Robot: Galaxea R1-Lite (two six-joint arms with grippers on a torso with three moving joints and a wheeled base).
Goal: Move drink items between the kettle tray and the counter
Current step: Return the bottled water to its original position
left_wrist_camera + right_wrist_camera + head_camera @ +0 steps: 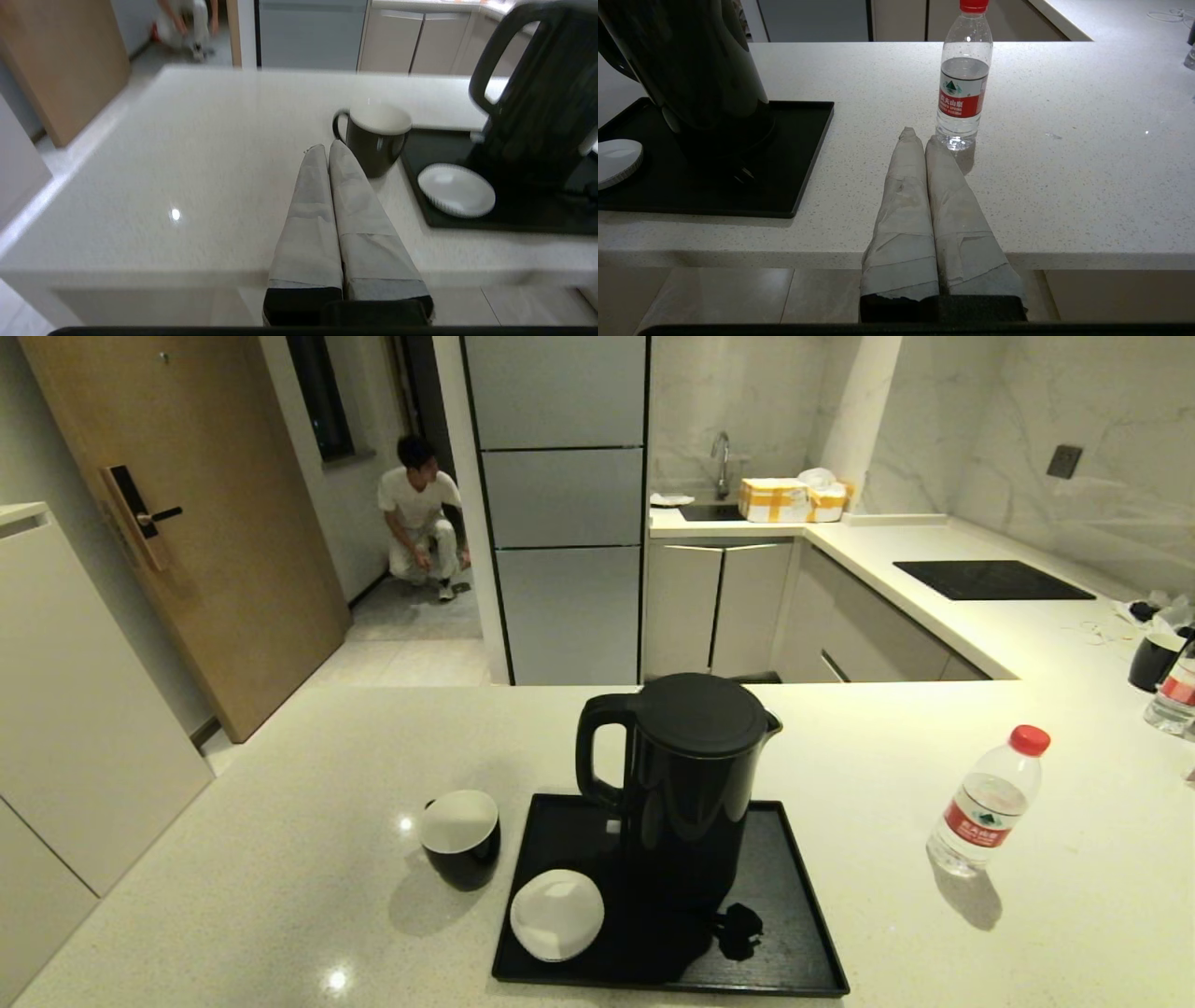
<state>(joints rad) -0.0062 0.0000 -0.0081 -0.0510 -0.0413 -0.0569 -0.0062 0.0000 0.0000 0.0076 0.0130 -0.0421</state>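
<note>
The black cup [459, 838] [375, 138], white inside, stands on the cream counter [280, 821] just left of the black kettle tray [784, 915] [439, 149] [803, 140]. The clear water bottle [988, 801] [964, 79] with red cap and label stands upright on the counter right of the tray. My left gripper [327, 148] is shut and empty, near the counter's front edge, short of the cup. My right gripper [919, 137] is shut and empty, just short of the bottle. Neither gripper shows in the head view.
The tall black kettle [686, 784] and a white saucer [557, 913] sit on the tray. A second cup [1154, 661] and bottle [1174, 695] stand at the far right. A black cooktop [990, 580] lies further back. A person [420, 518] crouches by the doorway.
</note>
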